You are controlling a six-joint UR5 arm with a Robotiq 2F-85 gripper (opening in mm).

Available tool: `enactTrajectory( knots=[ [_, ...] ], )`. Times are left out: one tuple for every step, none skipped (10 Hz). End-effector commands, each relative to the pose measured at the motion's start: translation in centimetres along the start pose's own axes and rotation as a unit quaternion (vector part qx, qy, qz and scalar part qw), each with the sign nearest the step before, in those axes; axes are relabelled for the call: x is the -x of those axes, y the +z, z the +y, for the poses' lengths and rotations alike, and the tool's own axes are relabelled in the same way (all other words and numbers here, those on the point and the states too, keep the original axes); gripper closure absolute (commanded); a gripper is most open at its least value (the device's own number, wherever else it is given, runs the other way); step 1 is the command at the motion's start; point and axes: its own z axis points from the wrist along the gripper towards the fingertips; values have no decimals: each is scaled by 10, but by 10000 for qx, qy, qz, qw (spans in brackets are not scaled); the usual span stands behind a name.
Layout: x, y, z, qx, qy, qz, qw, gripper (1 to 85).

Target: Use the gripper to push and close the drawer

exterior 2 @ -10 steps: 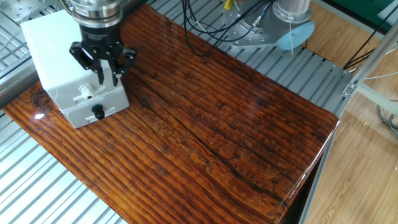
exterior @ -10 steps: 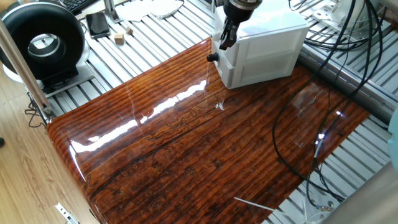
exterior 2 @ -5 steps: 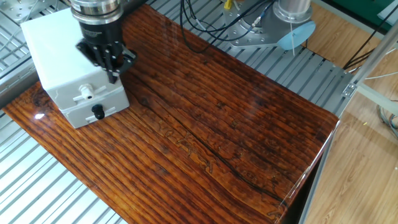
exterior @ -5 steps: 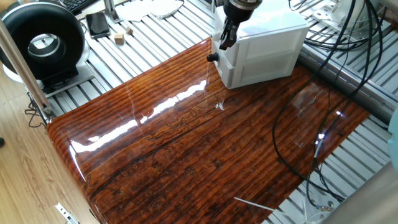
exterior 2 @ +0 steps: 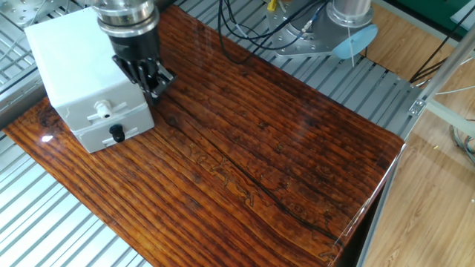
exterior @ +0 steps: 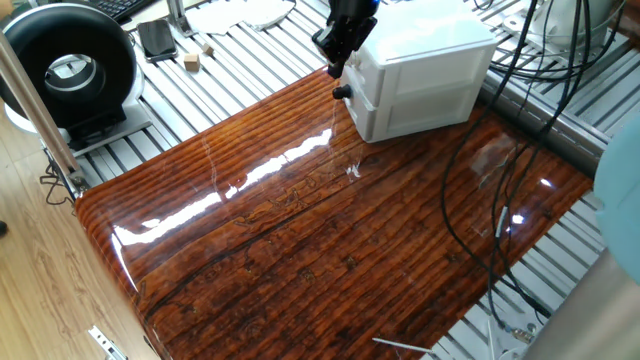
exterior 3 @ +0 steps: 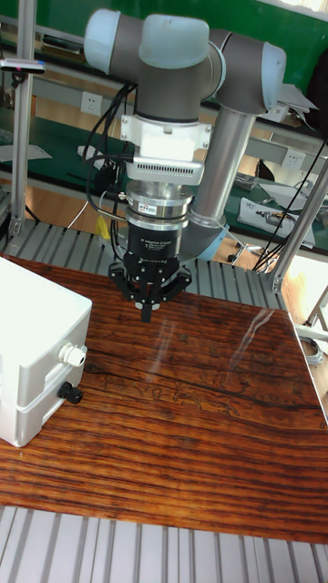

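Note:
The small white cabinet (exterior 2: 74, 63) stands at a corner of the wooden table (exterior 2: 282, 156). Its top tier, the drawer (exterior 2: 111, 113), carries a white knob (exterior 2: 101, 111) and looks flush with the lower front, which has a dark knob (exterior 2: 116, 134). The drawer (exterior 3: 41, 342) shows at the left edge of the tall fixed view and, in one fixed view, the drawer (exterior: 362, 65) faces left. My gripper (exterior 3: 146, 314) hangs shut and empty above the table, out in front of the knob face and apart from it. It appears beside the cabinet's front corner as gripper (exterior 2: 157, 87) and gripper (exterior: 333, 64).
A black round device (exterior: 66, 66) stands off the table on the slatted bench, with a dark phone (exterior: 157, 38) and a small wooden block (exterior: 192, 62) near it. Black cables (exterior: 480, 200) hang over the table's far side. The arm's base (exterior 2: 347, 22) sits behind the table.
The fingers, open over the drawer front a second ago, have shut. The gripper has since moved away from the front face, out over the table beside the cabinet.

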Motion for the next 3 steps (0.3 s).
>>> enactTrajectory(
  knots=[
    [0, 3, 10, 61, 187, 9, 9998, 847],
    [1, 4, 10, 30, 192, -13, 9998, 847],
    [1, 4, 10, 22, 207, -21, 9998, 847]
  ],
)
